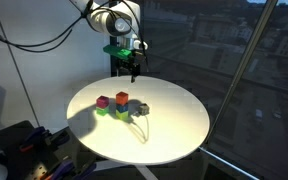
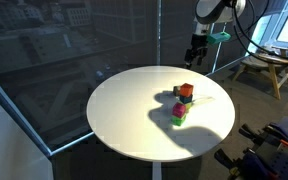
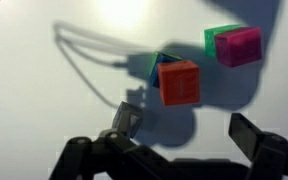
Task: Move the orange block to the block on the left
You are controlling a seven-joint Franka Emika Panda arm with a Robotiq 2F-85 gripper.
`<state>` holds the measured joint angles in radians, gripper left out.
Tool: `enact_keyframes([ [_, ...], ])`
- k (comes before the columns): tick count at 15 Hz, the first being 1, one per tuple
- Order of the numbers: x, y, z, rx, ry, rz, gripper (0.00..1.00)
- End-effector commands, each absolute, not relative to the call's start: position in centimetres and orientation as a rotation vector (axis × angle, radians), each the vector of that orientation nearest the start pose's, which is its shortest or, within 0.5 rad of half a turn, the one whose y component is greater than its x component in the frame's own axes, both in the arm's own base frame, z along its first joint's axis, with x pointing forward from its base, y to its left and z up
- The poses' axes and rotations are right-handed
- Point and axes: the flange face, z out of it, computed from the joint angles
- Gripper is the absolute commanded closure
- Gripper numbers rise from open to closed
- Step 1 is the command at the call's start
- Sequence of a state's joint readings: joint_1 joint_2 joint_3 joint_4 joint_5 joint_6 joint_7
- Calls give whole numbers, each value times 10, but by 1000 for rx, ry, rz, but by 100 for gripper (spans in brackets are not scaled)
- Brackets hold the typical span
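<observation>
**Pincer state.** The pincer is being held released and empty. In the wrist view its two fingers are being shown spread wide apart with nothing between them. In both exterior views it is being held well above the table, near the far rim and apart from the blocks.

**Location of the work piece.** The orange block is being carried near the middle of the table. It appears to be resting on a dark blue block, of which the sides are being shown in the exterior views. Just beside this pair, a magenta block is being carried on a green block. The two stacks are not being seen to touch.

**Handling properties (judged).** The orange block is being treated as a small, rigid, light cube, not fragile. Its faces look smooth, so some slip is being allowed for. Because it is being supported by another loose block, a sideways push is being regarded as likely to topple the stack.

**Recommended hold.** A grip from above is being advised, with the fingers closing on two opposite vertical faces, squared to the cube. The faces turned away from the magenta stack are being preferred, so that finger clearance is being kept. The grip is best kept on the orange cube alone, above the dark blue block.
</observation>
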<state>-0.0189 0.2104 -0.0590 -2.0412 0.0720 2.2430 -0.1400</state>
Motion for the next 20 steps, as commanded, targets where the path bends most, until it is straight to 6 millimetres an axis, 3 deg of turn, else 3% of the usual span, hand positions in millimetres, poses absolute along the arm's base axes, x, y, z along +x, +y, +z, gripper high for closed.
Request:
enact_keyframes([
  [1,593,-52,341,-3111,161,22,0],
  [7,594,-52,335,-3102,280,50,0],
  [15,592,-30,297,-3115,139,181,0],
  [20,591,-15,273,-3136,-74,239,0],
])
